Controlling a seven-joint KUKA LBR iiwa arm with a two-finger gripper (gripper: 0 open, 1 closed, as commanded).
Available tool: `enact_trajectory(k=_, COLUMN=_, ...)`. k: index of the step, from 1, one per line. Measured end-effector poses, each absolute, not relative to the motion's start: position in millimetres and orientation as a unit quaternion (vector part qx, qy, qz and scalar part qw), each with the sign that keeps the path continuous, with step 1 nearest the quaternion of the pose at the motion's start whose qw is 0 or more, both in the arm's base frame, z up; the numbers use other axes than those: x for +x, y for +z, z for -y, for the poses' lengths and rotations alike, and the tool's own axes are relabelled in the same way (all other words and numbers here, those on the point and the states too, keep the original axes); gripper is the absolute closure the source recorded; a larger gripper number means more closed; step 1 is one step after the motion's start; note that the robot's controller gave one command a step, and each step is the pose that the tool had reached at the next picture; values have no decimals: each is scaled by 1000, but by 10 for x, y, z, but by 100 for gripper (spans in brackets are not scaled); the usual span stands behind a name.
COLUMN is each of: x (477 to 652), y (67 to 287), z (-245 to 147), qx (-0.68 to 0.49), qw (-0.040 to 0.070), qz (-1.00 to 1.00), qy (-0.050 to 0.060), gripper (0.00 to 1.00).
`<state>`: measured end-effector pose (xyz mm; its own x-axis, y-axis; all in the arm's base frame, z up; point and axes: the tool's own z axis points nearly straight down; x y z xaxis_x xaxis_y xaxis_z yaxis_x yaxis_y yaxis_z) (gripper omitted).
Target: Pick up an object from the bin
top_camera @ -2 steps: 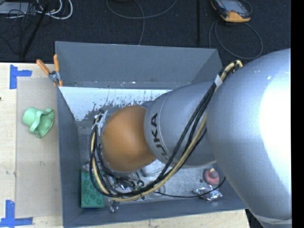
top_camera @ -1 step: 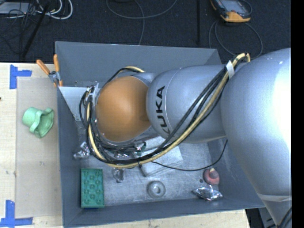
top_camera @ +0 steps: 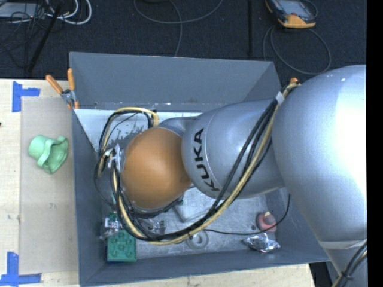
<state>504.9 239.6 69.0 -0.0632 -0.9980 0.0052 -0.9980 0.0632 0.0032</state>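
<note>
A dark green studded block point(top_camera: 121, 246) lies in the bin's front left corner. Just above it, at the edge of the arm's cables, is a small green and white piece point(top_camera: 110, 223). A grey metal ring point(top_camera: 197, 240) lies flat on the bin floor near the front wall. Above the ring, a pale grey piece point(top_camera: 179, 210) pokes out from under the arm.
The arm reaches in from the right; its orange cover and looped cables hide the middle and left of the bin. A crumpled foil scrap point(top_camera: 261, 243) and a reddish round thing point(top_camera: 266, 220) lie front right. A light green object point(top_camera: 49, 153) sits outside, left of the bin.
</note>
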Motion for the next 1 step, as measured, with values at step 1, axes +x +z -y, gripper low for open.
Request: enact_trajectory(k=1, x=5053, y=688, z=-2384, qx=682, qw=2, qz=732, qy=0, gripper=0)
